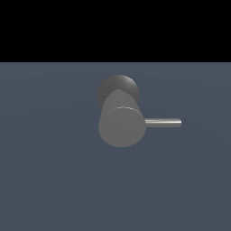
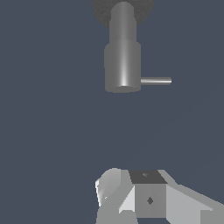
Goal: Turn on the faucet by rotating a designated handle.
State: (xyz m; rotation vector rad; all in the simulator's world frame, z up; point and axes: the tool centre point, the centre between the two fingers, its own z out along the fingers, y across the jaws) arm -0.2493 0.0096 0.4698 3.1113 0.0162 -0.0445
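The faucet (image 1: 121, 125) is a matte grey stubby cylinder with a flat round face and a darker dome (image 1: 118, 85) behind it, standing on a blue-grey floor. The handle (image 1: 163, 122), a thin silver rod, sticks out level toward the exterior view's right. The exterior view does not show the arm or gripper. In the wrist view the faucet (image 2: 123, 61) and its handle (image 2: 156, 81) lie well away from my gripper (image 2: 131, 192), with bare floor between them. Only white and grey finger parts show at the picture's edge. They hold nothing, and their spacing is unclear.
A flat blue-grey floor (image 1: 54, 180) surrounds the faucet on all sides. A black band fills the top of the exterior view.
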